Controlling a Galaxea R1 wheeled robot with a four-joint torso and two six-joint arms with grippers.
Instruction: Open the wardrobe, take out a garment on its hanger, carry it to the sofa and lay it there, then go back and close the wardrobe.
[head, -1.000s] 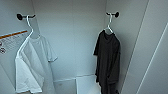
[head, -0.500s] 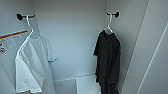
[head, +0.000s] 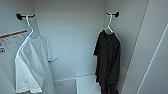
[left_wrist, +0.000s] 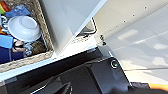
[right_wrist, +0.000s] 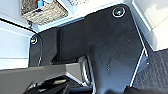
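Two shirts hanging inside open wardrobe (head: 75, 32), each on own hanger, each hanger on own black wall hook. White T-shirt (head: 32, 65) hanging at left; black garment (head: 108, 60) hanging at right on white hanger (head: 109, 25). One wicker basket (left_wrist: 37, 30) showing in left wrist view, holding one white bowl (left_wrist: 23, 27). End effector state on both arms: cannot tell.

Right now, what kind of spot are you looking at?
Probably the inside of an open wardrobe: plain white walls, a black T-shirt and a white T-shirt on hangers from wall hooks.
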